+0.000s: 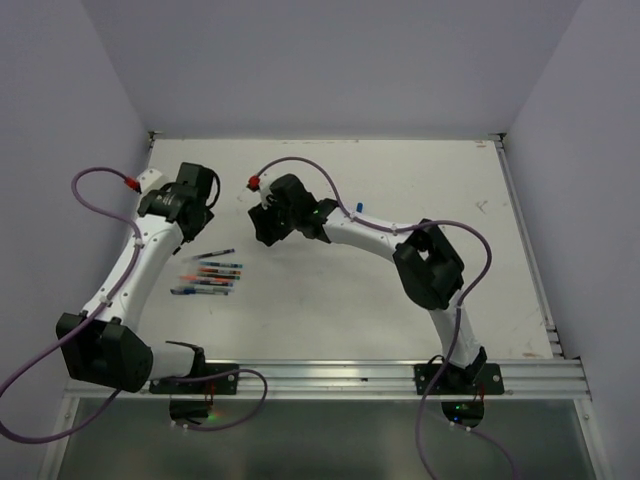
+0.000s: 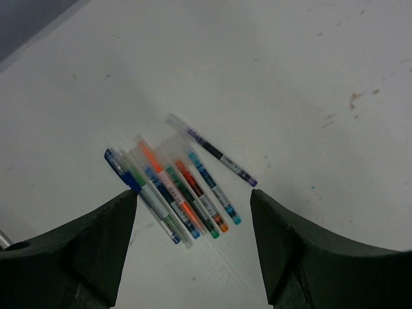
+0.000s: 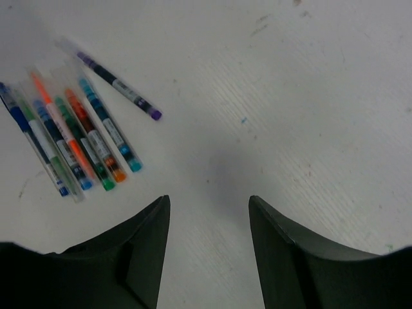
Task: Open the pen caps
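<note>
1. From above, the pens (image 1: 210, 275) lie in a loose row on the table (image 1: 400, 300), left of centre. The left gripper (image 1: 197, 213) hangs just beyond them and the right gripper (image 1: 268, 228) is further right. Their opening cannot be judged here.
2. In the left wrist view, the left gripper (image 2: 193, 212) is spread wide and empty over the fanned pens. The pen caps (image 2: 145, 147) sit on the far-left ends, with the blue cap (image 2: 113, 159) leftmost. The purple pen (image 2: 212, 151) lies slightly apart, so it looks the easiest first pick. One gripper should pinch the barrel while the other pulls the cap straight along it.
3. In the right wrist view, the right gripper (image 3: 208, 206) is only part open and empty, near and right of the pens. The barrels carry printed bands that are too small to read.
</note>
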Controlling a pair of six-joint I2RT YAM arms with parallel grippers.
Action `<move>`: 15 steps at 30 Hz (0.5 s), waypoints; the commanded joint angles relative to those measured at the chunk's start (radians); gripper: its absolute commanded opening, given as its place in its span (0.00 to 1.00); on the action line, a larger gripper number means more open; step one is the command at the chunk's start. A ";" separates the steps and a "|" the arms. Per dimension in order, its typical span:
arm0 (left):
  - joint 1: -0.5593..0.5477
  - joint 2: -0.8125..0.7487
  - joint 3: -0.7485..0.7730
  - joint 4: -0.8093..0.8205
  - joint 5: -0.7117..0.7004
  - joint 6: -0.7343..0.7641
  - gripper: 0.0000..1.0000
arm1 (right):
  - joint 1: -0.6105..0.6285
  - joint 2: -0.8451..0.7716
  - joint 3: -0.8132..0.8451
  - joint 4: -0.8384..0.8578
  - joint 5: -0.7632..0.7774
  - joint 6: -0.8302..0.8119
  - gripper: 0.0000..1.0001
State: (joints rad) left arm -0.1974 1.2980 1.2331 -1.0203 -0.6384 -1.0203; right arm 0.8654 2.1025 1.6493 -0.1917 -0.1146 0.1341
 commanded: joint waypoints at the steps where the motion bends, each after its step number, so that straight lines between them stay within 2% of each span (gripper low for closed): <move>1: 0.007 0.000 0.037 -0.201 -0.115 -0.184 0.75 | 0.012 0.065 0.108 0.051 -0.095 -0.056 0.55; 8: 0.007 -0.198 -0.075 -0.150 -0.156 -0.310 0.74 | 0.063 0.234 0.274 0.075 -0.120 -0.128 0.57; 12: 0.007 -0.227 -0.040 -0.256 -0.225 -0.395 0.74 | 0.067 0.320 0.391 0.058 -0.158 -0.158 0.57; 15: 0.007 -0.239 -0.014 -0.297 -0.264 -0.432 0.74 | 0.081 0.346 0.415 0.064 -0.163 -0.189 0.57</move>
State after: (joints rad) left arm -0.1967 1.0618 1.1812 -1.2404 -0.7845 -1.3426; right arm 0.9424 2.4466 1.9957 -0.1501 -0.2375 0.0044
